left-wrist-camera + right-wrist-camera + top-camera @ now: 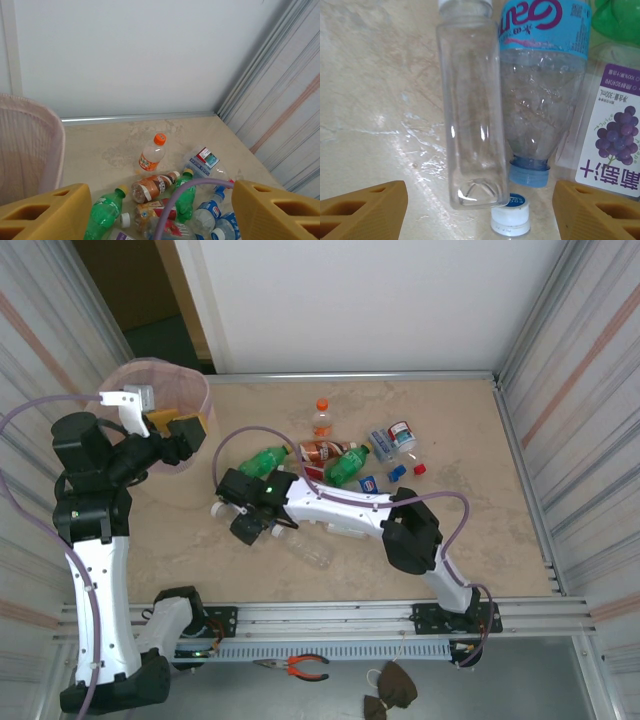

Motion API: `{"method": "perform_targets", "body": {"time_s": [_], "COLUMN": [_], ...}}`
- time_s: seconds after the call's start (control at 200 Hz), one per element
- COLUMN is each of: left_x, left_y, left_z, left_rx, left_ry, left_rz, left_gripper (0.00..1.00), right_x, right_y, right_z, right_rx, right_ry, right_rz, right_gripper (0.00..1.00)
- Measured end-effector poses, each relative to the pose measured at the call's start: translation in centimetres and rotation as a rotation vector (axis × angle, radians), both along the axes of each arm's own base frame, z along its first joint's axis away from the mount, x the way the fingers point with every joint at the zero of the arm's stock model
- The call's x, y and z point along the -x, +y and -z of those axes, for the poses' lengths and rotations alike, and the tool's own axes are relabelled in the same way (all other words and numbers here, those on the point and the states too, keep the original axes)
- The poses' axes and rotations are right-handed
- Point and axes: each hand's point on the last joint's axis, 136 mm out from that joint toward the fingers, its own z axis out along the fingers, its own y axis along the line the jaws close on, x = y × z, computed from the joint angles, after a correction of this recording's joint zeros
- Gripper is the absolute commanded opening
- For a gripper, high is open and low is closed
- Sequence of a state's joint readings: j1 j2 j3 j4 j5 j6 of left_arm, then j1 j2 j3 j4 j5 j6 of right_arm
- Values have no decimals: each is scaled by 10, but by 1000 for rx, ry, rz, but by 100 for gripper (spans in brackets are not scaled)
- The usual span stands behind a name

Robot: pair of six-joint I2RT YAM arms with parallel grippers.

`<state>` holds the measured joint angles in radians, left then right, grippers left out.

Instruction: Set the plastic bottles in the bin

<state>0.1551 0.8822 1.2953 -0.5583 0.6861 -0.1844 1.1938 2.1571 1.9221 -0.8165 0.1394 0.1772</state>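
The bin (190, 385), pale pink, stands at the back left. My left gripper (183, 430) hovers beside its near rim, open and empty; in the left wrist view its yellow fingers (45, 215) frame the bin (30, 150), an orange-capped bottle (151, 155), a brown bottle (152, 186) and green bottles (102, 212). My right gripper (248, 527) is low over bottles at centre left. It (480, 217) stands open astride a clear square bottle (470, 115), fingers not touching it. A blue-labelled bottle (542, 100) and a purple grape-label bottle (612, 135) lie alongside.
The white cap (510, 215) of another clear bottle lies by the clear bottle's base. More bottles (382, 443) and small caps (419, 468) are scattered mid-table. Corrugated walls close in both sides. A purple cable (185, 197) arcs across the left wrist view.
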Motion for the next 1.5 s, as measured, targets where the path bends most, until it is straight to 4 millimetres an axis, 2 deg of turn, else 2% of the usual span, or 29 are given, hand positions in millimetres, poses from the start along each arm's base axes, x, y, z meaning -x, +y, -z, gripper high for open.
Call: {"method": "perform_targets", "body": {"time_s": [0.245, 0.506, 0.781, 1.057, 1.167, 1.262, 1.393, 1.498], "left_x": [0, 0, -1, 0, 1, 2, 3, 5], "left_y": [0, 0, 0, -1, -3, -7, -14, -23], "left_z": [0, 0, 2, 3, 2, 1, -3, -9], "left_rx": [23, 26, 36, 44, 47, 48, 56, 64], "left_ry": [13, 16, 27, 32, 30, 25, 12, -9], "left_rz": [-4, -4, -6, -5, 6, 24, 53, 89], "left_gripper": [74, 74, 74, 74, 74, 74, 74, 74], "right_x": [-1, 2, 3, 4, 6, 12, 20, 20], "right_y": [0, 2, 4, 4, 5, -1, -14, -29], "right_z": [34, 53, 64, 65, 59, 44, 9, -29], "right_rx": [70, 109, 125, 126, 114, 80, -14, -125], "right_ry": [17, 35, 43, 43, 43, 53, 71, 79], "right_rz": [-7, -28, -34, -36, -40, -38, -20, 10], "right_gripper": [73, 67, 57, 46, 45, 44, 43, 43]}}
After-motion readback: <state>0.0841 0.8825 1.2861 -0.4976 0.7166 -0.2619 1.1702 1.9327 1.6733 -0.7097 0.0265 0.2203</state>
